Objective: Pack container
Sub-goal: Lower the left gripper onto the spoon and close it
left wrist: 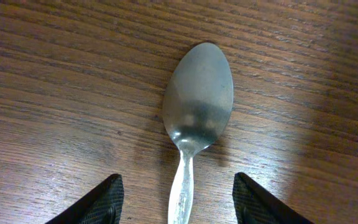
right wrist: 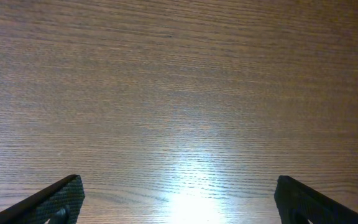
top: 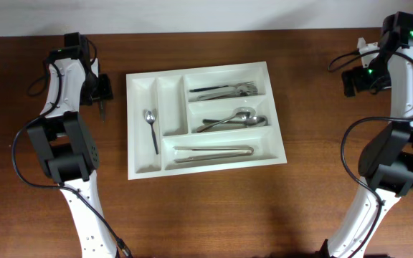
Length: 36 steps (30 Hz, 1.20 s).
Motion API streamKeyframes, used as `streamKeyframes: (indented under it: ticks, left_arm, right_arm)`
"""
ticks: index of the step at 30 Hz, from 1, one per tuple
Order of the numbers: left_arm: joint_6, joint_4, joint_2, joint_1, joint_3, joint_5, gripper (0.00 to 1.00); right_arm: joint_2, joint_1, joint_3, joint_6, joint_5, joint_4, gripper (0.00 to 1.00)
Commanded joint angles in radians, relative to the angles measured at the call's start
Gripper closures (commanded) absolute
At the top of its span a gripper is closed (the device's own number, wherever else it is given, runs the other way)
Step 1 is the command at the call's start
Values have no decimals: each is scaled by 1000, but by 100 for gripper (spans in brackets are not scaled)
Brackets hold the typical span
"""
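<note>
Tray (top: 143,166) sits mid-table, already holding forks (top: 228,90), spoons (top: 235,119), tongs (top: 212,152) and one small spoon (top: 150,127) in a narrow slot. Left gripper (left wrist: 177,190) is out at the far left, fingers apart either side of the loose spoon (left wrist: 197,93), straddling its handle without touching it. Right gripper (right wrist: 178,186) is spread wide over bare table (right wrist: 179,74) at the far right, holding nothing.

My worry: the loose spoon lies flat on the wood, so the fingers could skid off that thin handle or nudge it sideways. Pinched that close to the bowl, it may also swing on the lift. There's maybe faint stamping on the handle, too blurry to read. No other writing anywhere.
</note>
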Motion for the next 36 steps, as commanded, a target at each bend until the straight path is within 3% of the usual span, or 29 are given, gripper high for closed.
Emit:
streamKeyframes:
  ticks: [1,36]
  left_arm:
    - [-14,6,19,6,-1,12,42]
    - [-35,-2,66,6,-2,11,42]
  right_arm:
    - [-31,-3,8,0,-8,2,1]
    - [-31,-3,8,0,-8,2,1]
